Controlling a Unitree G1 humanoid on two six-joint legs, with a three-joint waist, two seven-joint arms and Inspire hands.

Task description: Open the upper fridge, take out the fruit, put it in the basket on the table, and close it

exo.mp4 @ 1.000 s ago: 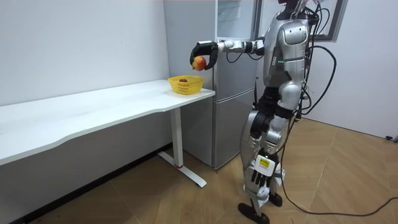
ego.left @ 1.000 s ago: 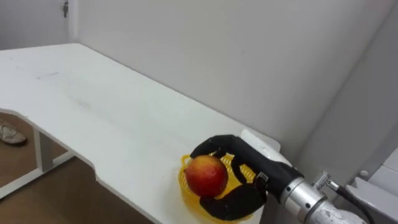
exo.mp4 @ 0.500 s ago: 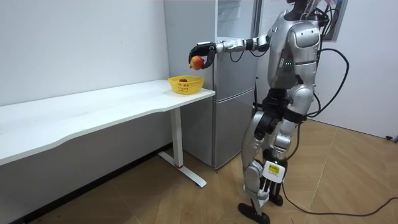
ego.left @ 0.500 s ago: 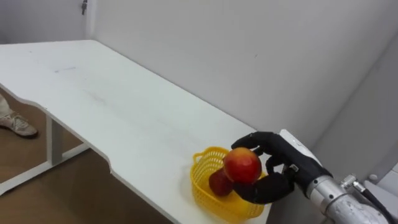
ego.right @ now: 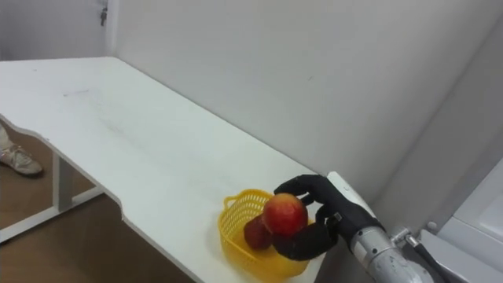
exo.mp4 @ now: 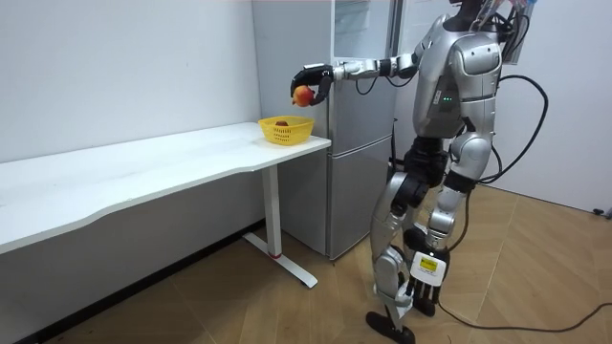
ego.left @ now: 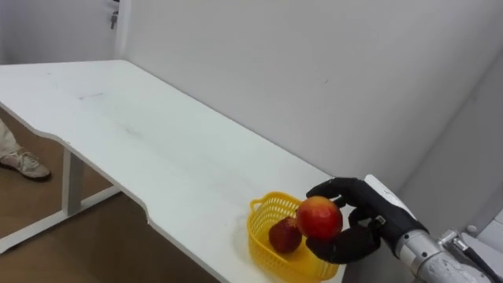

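Far left: a long white desk (ego.left: 157, 149), bare along most of its top. Near its right end, by the front edge, a yellow basket (ego.left: 263, 216) with one dark red fruit (ego.left: 284, 235) lying inside, likely set there to collect what comes from the fridge. Just right of that and above the rim, a red-and-yellow apple (ego.left: 319, 217), clasped in the right hand (ego.left: 363, 224), fingers and thumb curled round it. Hangs clear of the basket, apparently poised for lowering in. In the room view, stands by the grey fridge (exo.mp4: 359, 143) at the desk's end, arm stretched out.
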